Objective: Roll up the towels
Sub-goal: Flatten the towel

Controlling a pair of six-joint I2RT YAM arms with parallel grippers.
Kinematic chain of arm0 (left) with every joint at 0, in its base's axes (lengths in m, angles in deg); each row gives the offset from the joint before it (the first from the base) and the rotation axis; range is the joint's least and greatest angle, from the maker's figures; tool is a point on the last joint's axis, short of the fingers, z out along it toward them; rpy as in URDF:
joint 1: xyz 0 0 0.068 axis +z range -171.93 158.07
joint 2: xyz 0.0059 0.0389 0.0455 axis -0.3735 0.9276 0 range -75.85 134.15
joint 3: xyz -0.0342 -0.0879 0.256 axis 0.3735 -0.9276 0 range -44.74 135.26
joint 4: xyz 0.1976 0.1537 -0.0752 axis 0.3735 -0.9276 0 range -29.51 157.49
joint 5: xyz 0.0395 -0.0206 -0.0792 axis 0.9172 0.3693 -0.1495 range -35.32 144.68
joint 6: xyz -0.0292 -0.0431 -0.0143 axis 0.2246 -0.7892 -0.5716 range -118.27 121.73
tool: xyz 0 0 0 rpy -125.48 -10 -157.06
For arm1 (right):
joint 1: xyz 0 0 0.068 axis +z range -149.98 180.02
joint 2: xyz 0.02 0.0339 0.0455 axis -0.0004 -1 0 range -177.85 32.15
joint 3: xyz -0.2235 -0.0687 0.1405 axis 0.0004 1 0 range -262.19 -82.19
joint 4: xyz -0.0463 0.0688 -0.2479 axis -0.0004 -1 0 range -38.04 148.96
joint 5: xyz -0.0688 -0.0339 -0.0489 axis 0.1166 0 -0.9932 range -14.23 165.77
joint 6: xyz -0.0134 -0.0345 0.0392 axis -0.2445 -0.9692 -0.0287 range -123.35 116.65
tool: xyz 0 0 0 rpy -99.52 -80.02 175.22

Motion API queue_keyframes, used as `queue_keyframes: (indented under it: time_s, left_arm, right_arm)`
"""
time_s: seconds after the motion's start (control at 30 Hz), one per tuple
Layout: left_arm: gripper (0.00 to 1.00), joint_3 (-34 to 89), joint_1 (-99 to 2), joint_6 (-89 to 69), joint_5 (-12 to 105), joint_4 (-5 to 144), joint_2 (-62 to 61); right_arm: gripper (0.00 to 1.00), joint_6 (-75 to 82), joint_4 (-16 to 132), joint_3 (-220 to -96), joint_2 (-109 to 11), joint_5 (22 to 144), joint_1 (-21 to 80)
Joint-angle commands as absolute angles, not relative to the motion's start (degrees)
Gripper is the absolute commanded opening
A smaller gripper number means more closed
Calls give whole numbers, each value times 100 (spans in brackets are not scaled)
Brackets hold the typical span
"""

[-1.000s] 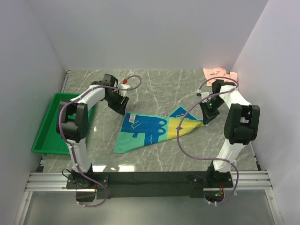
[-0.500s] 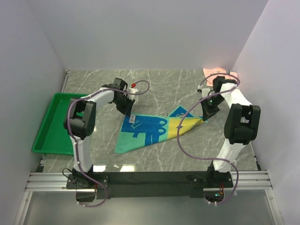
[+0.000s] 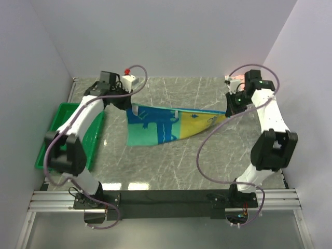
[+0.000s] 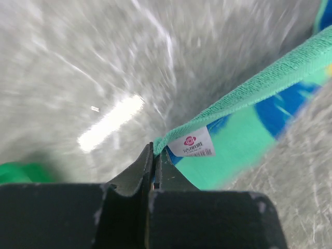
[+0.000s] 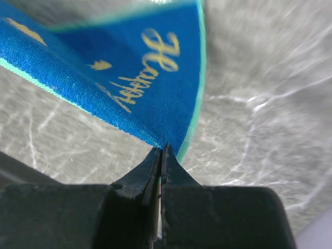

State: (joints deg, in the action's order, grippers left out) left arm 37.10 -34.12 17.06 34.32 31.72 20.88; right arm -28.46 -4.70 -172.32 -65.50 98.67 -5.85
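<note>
Since a second ago your arms have moved back and pulled the teal towel [image 3: 166, 123] out between them over the table [image 3: 171, 161]. Your left gripper [image 4: 154, 150] pinches its tagged corner, and your right gripper [image 5: 162, 150] pinches the blue lettered corner.

plain white walls [image 3: 171, 36] enclose a grey marbled tabletop [image 3: 171, 163] catching glare.

Seen from the left wrist, the table [image 4: 78, 62] is a streaked blur, the tray [image 4: 21, 174] is just a green smear in the corner, and the tag [image 4: 193, 145] carries print too small to read. In the right wrist view the teal towel [image 5: 129, 67] runs off the top and left edges. From overhead, the right arm [image 3: 262, 98] hides most of the pink towel [image 3: 234, 79].
</note>
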Motion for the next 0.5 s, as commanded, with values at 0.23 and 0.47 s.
queue_keyframes:
  time_s: [0.23, 0.47]
  left_arm:
    - [0, 2391, -3336, 1720, 3719, 3049, -752]
    - [0, 1608, -3336, 1228, 3860, 2952, -2012]
  right_arm:
    - [0, -2788, -362, -16535, -4178, 9924, -604]
    - [0, -2831, -528, -15760, -3069, 9967, -604]
